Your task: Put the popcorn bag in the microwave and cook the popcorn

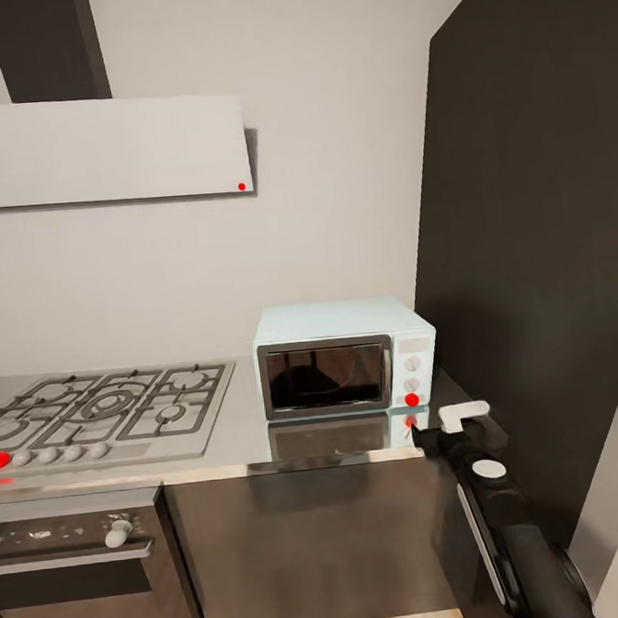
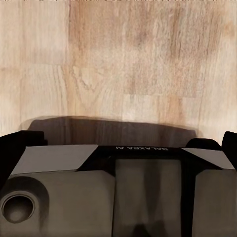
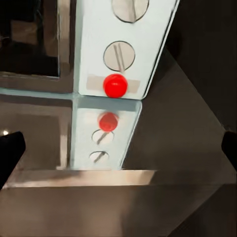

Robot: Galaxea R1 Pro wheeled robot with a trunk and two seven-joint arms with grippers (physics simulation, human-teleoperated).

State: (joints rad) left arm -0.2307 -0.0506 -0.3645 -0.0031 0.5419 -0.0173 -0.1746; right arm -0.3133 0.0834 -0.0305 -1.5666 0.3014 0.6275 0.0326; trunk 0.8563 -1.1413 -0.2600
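Before microwave, right pincer agape, empty.

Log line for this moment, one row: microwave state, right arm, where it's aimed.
microwave: door shut on countertop | right pincer: open, empty, level with counter edge | aimed: red dot on control panel

You see a gas hob beneath a pale hood, an oven under it, and wood floor.
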